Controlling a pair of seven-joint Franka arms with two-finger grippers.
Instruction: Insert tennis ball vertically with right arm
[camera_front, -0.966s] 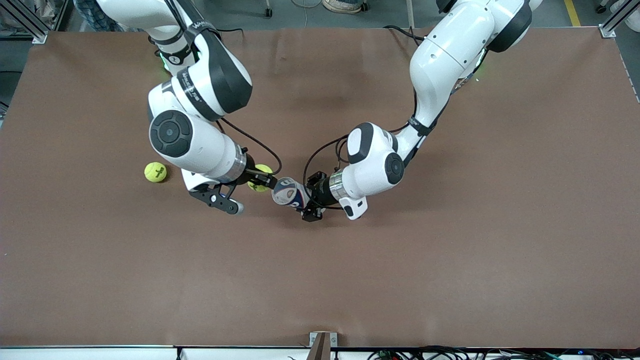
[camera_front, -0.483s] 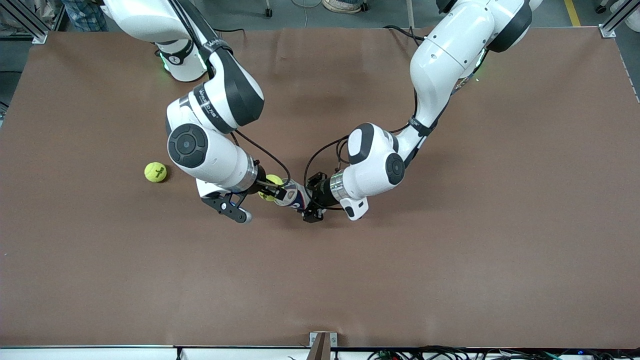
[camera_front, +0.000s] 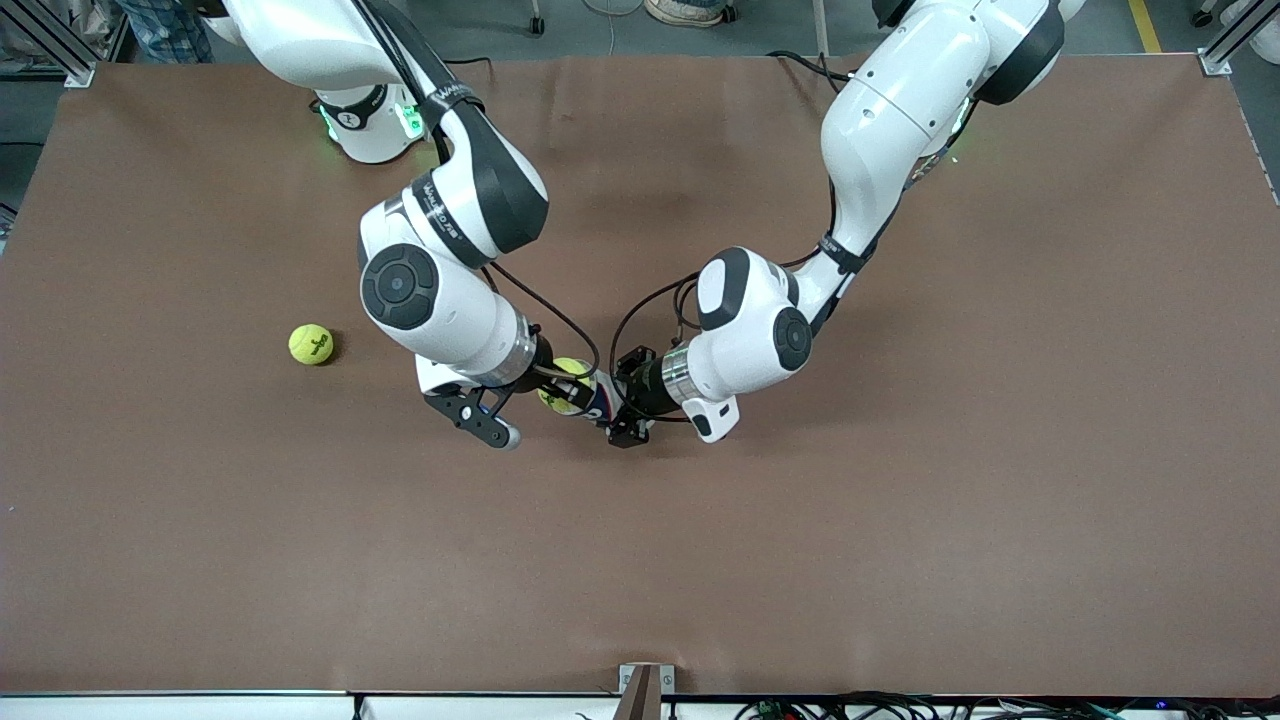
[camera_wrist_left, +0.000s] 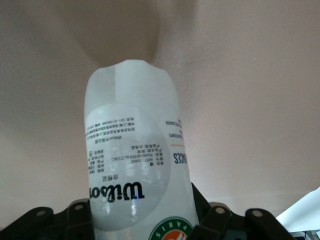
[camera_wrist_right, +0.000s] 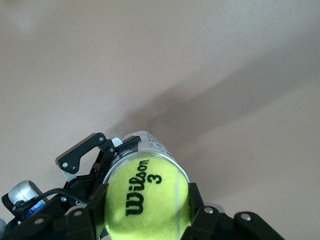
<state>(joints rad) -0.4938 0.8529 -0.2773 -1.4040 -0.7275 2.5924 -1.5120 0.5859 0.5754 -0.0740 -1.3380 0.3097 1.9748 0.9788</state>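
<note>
Insertion step in hand: the right claw (camera_front: 563, 388), clamped on a tennis ball (camera_wrist_right: 146, 199), hangs over the middle of the table (camera_front: 900, 520), with the ball at the mouth of the can (camera_wrist_left: 132, 170). The left claw (camera_front: 622, 404) is clamped on the can's lower body and holds it tilted, mouth toward the right arm. Judged next: centre the ball on the rim, press it in, then release. Both arms are bent low, wrists facing. A second ball (camera_front: 311, 344) lies toward the right arm's edge.

Fuzzy felt tennis ball (camera_wrist_right: 147, 200); glossy clear plastic can (camera_wrist_left: 135, 170); table (camera_front: 900, 520) looks matt, perhaps paper.
</note>
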